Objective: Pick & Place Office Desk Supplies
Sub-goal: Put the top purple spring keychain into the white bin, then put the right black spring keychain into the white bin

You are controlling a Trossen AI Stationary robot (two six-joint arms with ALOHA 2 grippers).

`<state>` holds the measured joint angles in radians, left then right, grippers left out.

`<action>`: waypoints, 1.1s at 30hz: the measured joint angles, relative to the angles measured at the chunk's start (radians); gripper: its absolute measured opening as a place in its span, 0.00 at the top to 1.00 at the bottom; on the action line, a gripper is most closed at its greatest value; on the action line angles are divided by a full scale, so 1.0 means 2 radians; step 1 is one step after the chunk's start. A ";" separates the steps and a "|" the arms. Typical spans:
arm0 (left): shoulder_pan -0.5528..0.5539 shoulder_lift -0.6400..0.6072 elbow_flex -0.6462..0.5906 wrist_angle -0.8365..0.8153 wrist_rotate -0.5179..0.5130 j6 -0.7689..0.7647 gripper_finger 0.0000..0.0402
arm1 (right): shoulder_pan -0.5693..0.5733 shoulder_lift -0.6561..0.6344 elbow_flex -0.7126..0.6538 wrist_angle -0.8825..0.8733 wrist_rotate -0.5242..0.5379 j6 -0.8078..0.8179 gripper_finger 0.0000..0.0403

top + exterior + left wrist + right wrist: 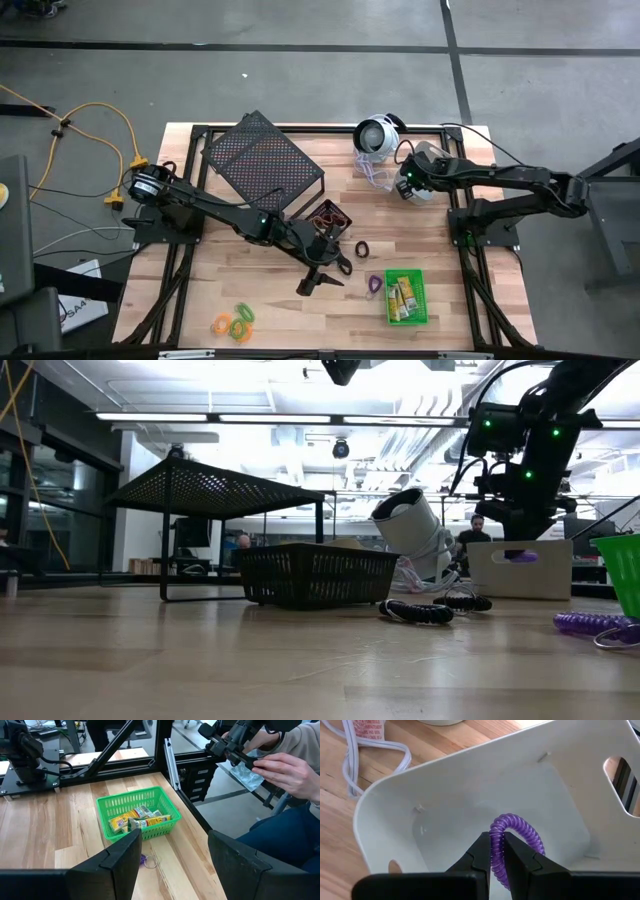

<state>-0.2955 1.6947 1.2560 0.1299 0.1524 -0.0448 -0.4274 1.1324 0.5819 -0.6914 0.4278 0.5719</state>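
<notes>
My right gripper (408, 183) hangs over a pale grey bin (428, 170) at the table's far right, shut on a purple coiled loop (517, 827) inside it. My left gripper (325, 278) stands open in mid-table, holding nothing, and points toward a green bin (137, 815) of yellow pieces (142, 820). A second purple loop (374, 284) lies flat beside the green bin. A dark loop (361, 247) lies near a black bin (328, 215) that holds brown loops. Orange and green loops (235, 322) lie at the near left. My right gripper pinches one stretch of the purple loop's coil (496, 851) between its two fingertips. The fingers slant down into the bin from above. The rest of the loop arches past the fingertips inside the bin's walls (520, 557); whether it touches the floor I cannot tell.
A large black mesh rack (262, 160) stands at the far left-centre. A round white device (377, 135) with a cord (355, 755) sits beside the grey bin. A person's hand (285, 767) shows beyond the table's edge. Bare wood lies at the near centre.
</notes>
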 joint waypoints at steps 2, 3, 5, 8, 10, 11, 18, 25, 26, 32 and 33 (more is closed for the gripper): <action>0.000 0.000 0.000 0.000 0.000 0.000 0.45 | 0.000 0.000 0.000 0.000 0.000 0.000 0.93; 0.000 0.000 0.000 0.000 0.000 0.000 0.45 | 0.000 0.000 0.000 0.000 0.000 0.000 0.92; 0.000 0.000 0.000 0.000 0.000 0.000 0.45 | 0.000 0.000 0.000 0.000 0.002 0.000 0.89; 0.000 0.000 0.000 0.000 0.000 0.000 0.45 | 0.000 0.000 0.000 0.000 0.004 0.000 0.82; 0.000 0.000 0.000 0.000 0.000 0.000 0.45 | 0.000 0.000 0.000 0.000 0.004 0.001 0.77; 0.000 0.000 0.000 0.000 0.000 0.000 0.45 | 0.000 0.000 0.000 0.000 0.004 0.002 0.75; 0.000 0.000 0.000 0.000 0.000 0.000 0.45 | 0.000 0.000 0.000 0.000 0.004 0.003 0.67; 0.000 0.000 0.000 0.000 0.000 0.000 0.45 | 0.000 0.000 0.000 0.000 0.004 0.004 0.66; 0.000 0.000 0.000 0.000 0.000 0.000 0.45 | 0.000 0.000 0.000 0.000 0.004 0.004 0.66; 0.000 0.000 0.000 0.000 0.000 0.000 0.45 | 0.000 -0.013 0.000 0.000 0.005 0.004 0.66; 0.000 0.000 0.000 0.000 0.000 0.000 0.45 | 0.000 -0.019 0.000 0.000 0.005 0.004 0.66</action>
<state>-0.2957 1.6947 1.2560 0.1299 0.1528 -0.0448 -0.4282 1.0938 0.5816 -0.6910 0.4377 0.5808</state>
